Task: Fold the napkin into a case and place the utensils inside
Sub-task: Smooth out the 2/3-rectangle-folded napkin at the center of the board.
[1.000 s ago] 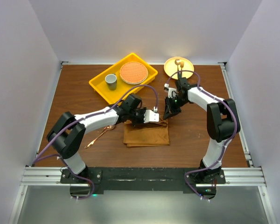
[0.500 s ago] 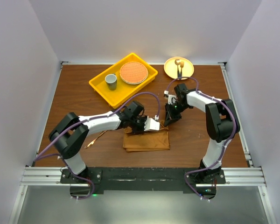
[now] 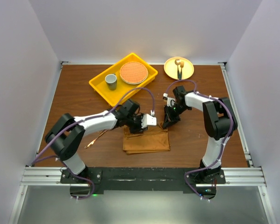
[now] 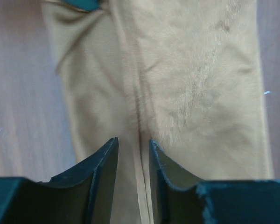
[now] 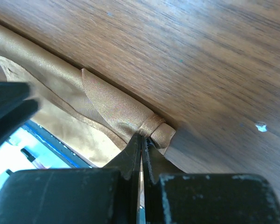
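The rust-brown napkin (image 3: 147, 142) lies folded in a narrow oblong near the table's front middle. My left gripper (image 3: 136, 129) hovers at its far left edge. In the left wrist view the napkin (image 4: 191, 84) fills the frame and the left gripper (image 4: 133, 148) stands open, its fingers (image 4: 107, 156) astride a fold seam without pinching it. My right gripper (image 3: 167, 124) is at the far right corner, and the right wrist view shows the right gripper (image 5: 141, 139) shut on a bunched corner of the napkin (image 5: 109, 109). The copper spoon (image 3: 99, 136) lies on the table left of the napkin.
A yellow tray (image 3: 99, 86) at the back holds a grey cup (image 3: 111, 81) and an orange round plate (image 3: 133, 73). A yellow plate (image 3: 186, 72) at the back right carries a dark-handled utensil (image 3: 179, 71). White walls close in both sides.
The left gripper pressed toward the near edge with the napkin's far edge, then opened and let go. The napkin now lies nearer. The right gripper moved slightly nearer, still shut.
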Robot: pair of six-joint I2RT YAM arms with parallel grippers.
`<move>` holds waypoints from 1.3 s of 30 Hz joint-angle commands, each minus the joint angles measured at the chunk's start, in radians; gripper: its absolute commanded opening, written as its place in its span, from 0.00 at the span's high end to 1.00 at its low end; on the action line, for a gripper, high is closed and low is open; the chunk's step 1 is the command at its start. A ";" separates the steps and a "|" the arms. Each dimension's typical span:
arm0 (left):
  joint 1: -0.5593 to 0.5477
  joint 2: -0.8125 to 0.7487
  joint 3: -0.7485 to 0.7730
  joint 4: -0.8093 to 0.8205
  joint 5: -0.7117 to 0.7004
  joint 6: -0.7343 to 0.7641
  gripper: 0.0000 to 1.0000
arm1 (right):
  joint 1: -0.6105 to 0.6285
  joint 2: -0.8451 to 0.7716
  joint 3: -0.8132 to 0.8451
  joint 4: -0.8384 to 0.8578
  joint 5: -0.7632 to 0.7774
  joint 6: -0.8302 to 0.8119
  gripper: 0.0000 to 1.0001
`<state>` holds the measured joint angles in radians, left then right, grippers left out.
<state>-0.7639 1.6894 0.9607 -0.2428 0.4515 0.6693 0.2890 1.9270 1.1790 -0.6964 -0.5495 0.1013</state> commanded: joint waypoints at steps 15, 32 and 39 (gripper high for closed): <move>0.133 0.062 0.018 0.059 -0.054 -0.389 0.95 | 0.007 0.061 0.007 0.046 0.161 -0.054 1.00; 0.276 -0.210 -0.039 0.327 0.222 -0.736 0.43 | -0.014 0.078 0.077 0.005 0.223 -0.116 1.00; 0.272 -0.201 -0.146 0.695 0.234 -1.244 0.00 | -0.016 0.069 0.097 -0.005 0.214 -0.175 1.00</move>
<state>-0.4881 1.4376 0.8829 0.1921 0.6502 -0.2230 0.2867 1.9720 1.2640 -0.7712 -0.5129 0.0181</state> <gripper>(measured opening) 0.988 0.007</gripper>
